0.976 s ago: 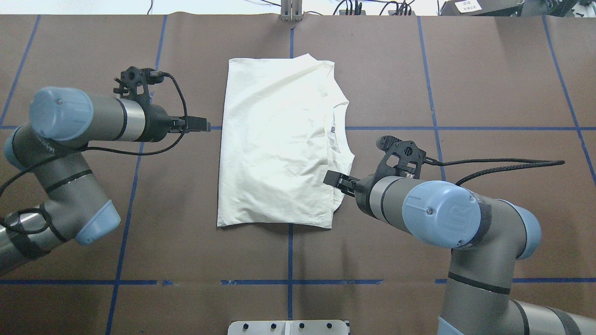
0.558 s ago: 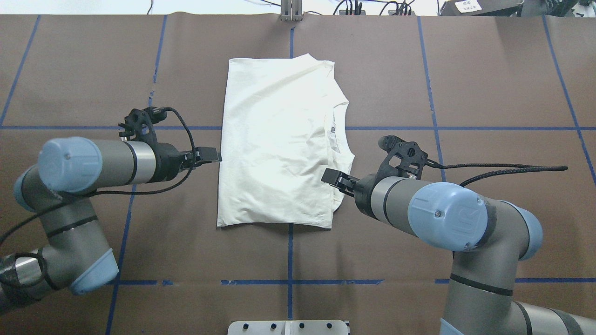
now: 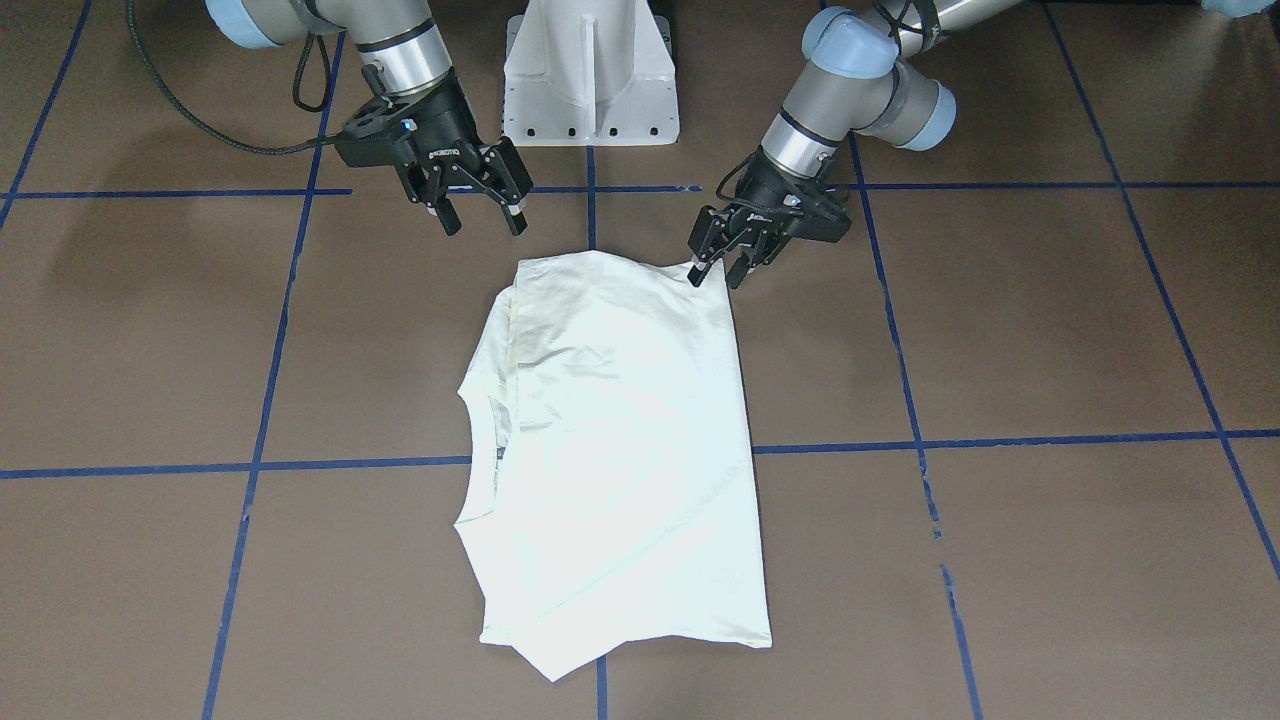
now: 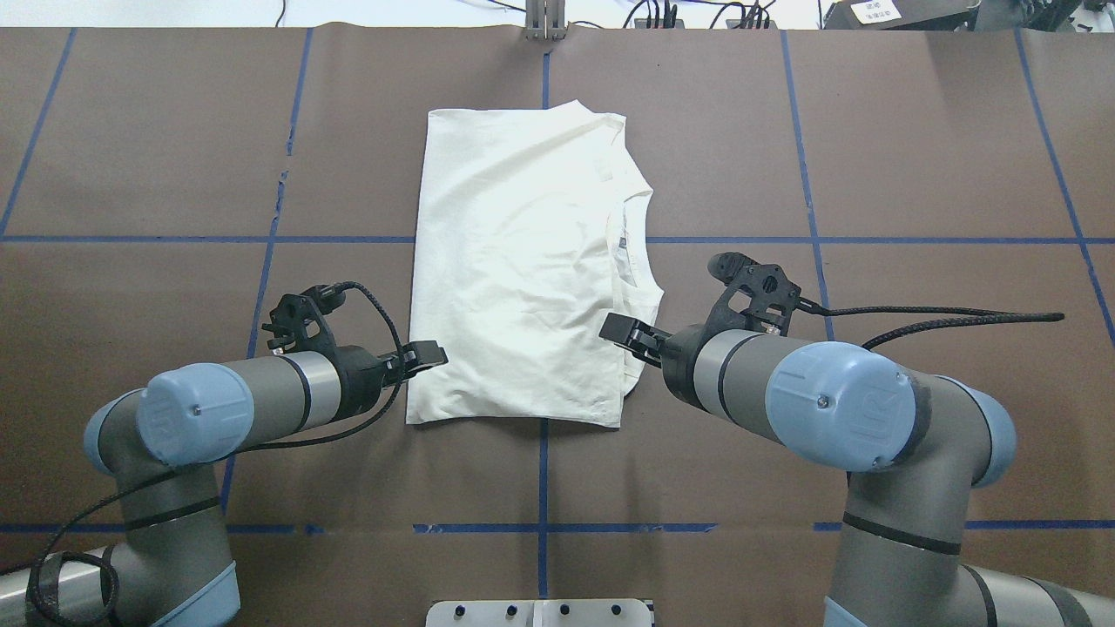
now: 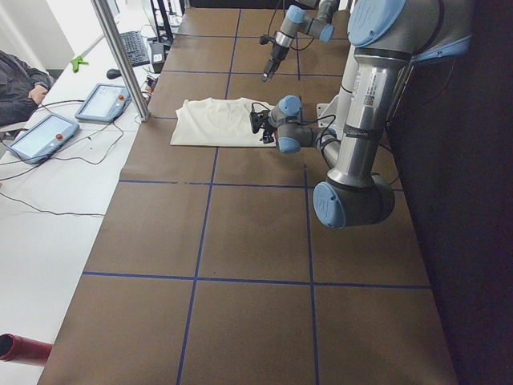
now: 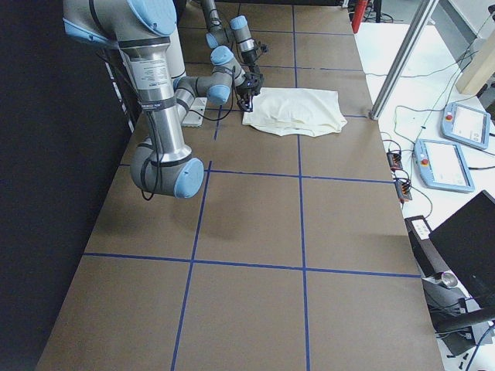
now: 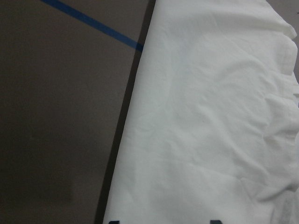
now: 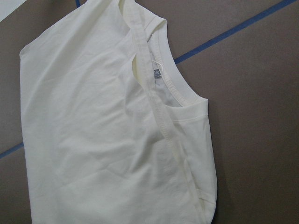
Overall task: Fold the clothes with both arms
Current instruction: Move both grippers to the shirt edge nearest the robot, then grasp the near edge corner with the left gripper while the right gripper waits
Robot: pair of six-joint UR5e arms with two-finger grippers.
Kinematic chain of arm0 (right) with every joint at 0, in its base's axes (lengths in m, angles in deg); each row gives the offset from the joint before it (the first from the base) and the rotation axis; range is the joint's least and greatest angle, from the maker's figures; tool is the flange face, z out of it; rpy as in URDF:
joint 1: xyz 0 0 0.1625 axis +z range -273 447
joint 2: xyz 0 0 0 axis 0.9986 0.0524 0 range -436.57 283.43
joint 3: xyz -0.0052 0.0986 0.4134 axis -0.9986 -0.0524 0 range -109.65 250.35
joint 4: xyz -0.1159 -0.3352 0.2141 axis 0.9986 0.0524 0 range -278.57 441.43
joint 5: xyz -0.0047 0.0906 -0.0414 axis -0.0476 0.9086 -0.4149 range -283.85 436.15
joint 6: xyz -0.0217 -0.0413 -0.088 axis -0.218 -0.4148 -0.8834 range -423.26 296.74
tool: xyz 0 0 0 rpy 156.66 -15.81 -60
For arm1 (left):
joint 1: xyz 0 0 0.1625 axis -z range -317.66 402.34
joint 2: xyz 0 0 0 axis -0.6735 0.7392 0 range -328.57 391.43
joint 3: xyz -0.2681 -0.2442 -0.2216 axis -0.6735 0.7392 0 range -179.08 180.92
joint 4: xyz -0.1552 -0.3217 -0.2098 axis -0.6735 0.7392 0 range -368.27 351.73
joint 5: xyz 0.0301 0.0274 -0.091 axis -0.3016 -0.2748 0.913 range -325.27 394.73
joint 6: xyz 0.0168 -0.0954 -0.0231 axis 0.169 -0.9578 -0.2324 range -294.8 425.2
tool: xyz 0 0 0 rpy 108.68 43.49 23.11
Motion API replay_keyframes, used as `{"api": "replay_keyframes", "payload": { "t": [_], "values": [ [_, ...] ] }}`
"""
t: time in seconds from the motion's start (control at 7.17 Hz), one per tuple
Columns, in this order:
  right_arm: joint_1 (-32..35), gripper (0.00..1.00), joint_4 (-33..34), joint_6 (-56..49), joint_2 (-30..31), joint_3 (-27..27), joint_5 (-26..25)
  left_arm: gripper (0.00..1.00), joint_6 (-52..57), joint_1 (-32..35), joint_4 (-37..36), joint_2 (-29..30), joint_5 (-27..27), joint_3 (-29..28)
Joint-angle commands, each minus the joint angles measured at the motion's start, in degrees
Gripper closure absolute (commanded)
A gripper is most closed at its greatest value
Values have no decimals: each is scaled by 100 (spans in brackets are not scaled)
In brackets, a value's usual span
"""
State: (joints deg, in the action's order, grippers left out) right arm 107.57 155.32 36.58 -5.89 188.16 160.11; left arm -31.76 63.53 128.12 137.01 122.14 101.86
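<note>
T-shirt (image 4: 514, 261) lies where it lay a second ago, on the brown table (image 4: 174, 131) a little toward 12 o'clock from the middle. Its shape is unchanged.

What has changed is your left gripper (image 4: 429, 353). A second ago it sat off the shirt's 9 o'clock edge. It has since swung back toward the robot and now sits over the shirt's 7 o'clock corner. Its jaws are spread. In the left wrist view the two fingertips (image 7: 214, 221) stand well apart with cream cloth between them. You cannot tell from these views whether they touch the cloth.

Your right gripper (image 4: 617, 329) has barely moved. It hangs over the shirt's 4 o'clock edge, just below the collar (image 4: 631, 252), with its jaws wide and nothing in them.

The shirt is folded into a tall rectangle, plain cream side up and lightly wrinkled. Its neck opening faces 3 o'clock, and a small label (image 8: 156, 73) shows inside it. One corner at the far end pokes past the straight hem. Blue tape lines (image 4: 540, 470) cross the table under the shirt
</note>
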Motion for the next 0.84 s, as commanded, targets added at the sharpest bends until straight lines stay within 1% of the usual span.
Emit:
{"api": "replay_keyframes", "payload": {
  "t": [0.0, 0.42, 0.7],
  "values": [
    [0, 0, 3, 0, 7, -4, -12, 31, -7, -132, -16, -29, -31, -31],
    [0, 0, 3, 9, 16, -4, -21, 31, -7, -221, -42, -46, -31, -66],
    [0, 0, 3, 9, 16, -4, -38, 31, 2, -256, -33, -195, -39, -49]
  ]
}}
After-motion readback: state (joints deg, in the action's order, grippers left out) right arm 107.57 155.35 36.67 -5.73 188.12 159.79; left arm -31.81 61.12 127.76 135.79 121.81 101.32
